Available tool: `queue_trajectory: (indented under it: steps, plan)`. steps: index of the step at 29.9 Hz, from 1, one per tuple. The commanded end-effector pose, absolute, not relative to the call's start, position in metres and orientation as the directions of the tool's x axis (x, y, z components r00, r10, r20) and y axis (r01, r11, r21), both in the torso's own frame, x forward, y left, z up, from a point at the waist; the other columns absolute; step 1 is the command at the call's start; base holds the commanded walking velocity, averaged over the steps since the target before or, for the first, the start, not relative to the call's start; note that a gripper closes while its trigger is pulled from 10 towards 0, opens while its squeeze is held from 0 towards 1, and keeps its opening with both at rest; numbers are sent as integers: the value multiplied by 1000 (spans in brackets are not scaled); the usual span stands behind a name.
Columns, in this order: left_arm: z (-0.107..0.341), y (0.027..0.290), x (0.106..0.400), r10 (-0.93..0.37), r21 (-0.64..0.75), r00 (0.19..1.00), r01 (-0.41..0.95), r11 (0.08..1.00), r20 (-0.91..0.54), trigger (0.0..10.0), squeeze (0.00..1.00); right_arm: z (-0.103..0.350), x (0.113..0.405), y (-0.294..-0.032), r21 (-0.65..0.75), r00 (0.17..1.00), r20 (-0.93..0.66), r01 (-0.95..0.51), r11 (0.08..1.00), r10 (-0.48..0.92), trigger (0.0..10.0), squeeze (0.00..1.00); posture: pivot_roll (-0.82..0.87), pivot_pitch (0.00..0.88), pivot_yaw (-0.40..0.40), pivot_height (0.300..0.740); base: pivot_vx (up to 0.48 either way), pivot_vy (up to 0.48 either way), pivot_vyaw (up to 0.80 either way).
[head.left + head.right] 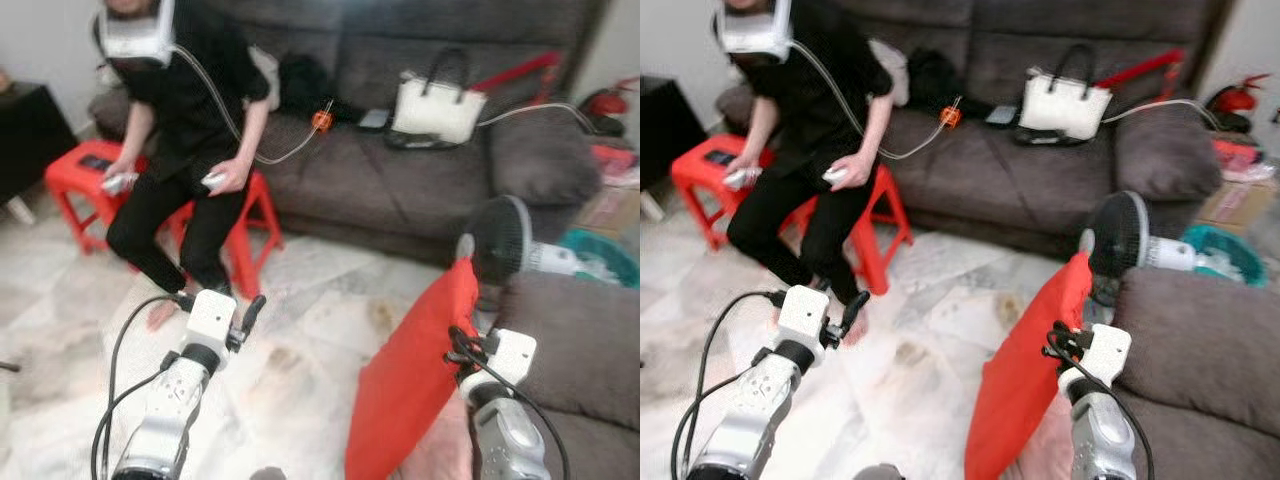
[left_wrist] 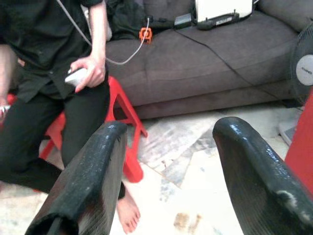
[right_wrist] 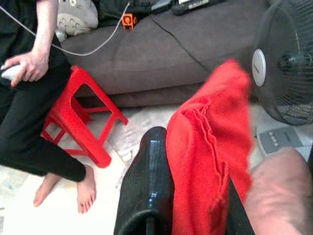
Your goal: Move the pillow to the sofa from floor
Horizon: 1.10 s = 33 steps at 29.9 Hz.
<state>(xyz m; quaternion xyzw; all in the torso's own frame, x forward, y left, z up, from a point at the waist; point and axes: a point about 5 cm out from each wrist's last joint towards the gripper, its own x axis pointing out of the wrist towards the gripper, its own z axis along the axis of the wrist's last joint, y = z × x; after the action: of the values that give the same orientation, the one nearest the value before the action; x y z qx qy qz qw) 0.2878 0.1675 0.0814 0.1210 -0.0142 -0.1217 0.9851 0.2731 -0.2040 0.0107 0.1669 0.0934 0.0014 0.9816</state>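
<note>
The red pillow (image 1: 410, 385) runs off the bottom edge, so its lower corner is cut away. In the right wrist view, one finger (image 3: 146, 191) shows while the other lies hidden behind the cloth. The seated person (image 1: 185, 140) is cropped at the head.

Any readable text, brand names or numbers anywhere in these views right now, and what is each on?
None can be read.
Fan: a small dark mark on its pale hub, too blurred to read.
Fan's control panel: a few buttons, no legible labels.
White handbag on the sofa: no lettering visible.
Red pillow held in the right gripper: plain fabric, no label showing.
</note>
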Motion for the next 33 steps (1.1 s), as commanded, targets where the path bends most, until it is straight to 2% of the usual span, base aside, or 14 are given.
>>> queue_trajectory:
  steps: [1, 22, 33]
  plan:
    - [85, 160, 291, -267, 240, 964, 257, 936, 12, 10000, 0, 25, 278, -216, 300, 995, -103, 31, 954, 0, 10000, 0, 120, 0, -37, 740, 0, 0, 0]
    - [85, 159, 290, -264, 238, 965, 252, 938, 16, 10000, 0, 23, 281, -215, 316, 991, -135, 53, 947, -10, 10000, 0, 123, 0, -41, 740, 0, 0, 0]
    - [84, 157, 290, -274, 266, 962, 262, 928, 10, 10000, 0, 21, 279, -216, 321, 990, -138, 61, 945, -17, 10000, 0, 116, 0, -40, 740, 0, -26, -776]
